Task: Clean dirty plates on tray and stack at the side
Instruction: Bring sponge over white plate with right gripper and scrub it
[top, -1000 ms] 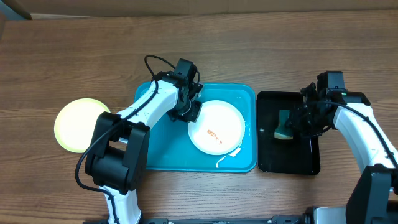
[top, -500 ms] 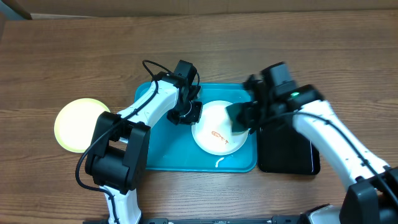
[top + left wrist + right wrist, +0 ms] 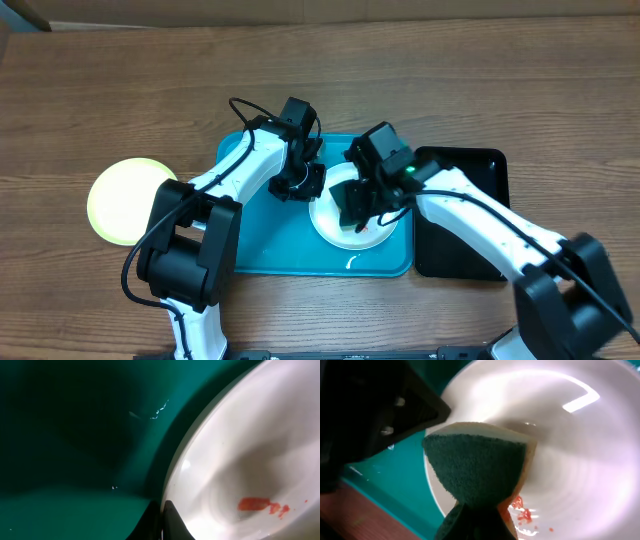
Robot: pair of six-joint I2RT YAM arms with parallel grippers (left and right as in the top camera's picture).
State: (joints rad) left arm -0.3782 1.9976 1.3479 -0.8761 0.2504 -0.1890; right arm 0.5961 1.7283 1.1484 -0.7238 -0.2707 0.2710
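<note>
**One plate set aside, one under the sponge on the tray**

Overhead: the yellow-green plate (image 3: 125, 200) lies on the counter (image 3: 90, 90) left of the blue tray (image 3: 260, 250) and looks clean. The white plate (image 3: 340, 228) sits on the tray's right half, beside a black tray (image 3: 460, 262). No third plate is in view. Left wrist: the left fingers (image 3: 173, 522) are narrowed onto the white plate's rim, and an orange-red smear (image 3: 257, 505) marks its face. Right wrist: the right fingers (image 3: 485, 527) clamp a green sponge (image 3: 477, 470), which is held over the plate near the smear. I judge the task under halfway: this plate is not yet wiped or stacked on the yellow-green one.
</note>
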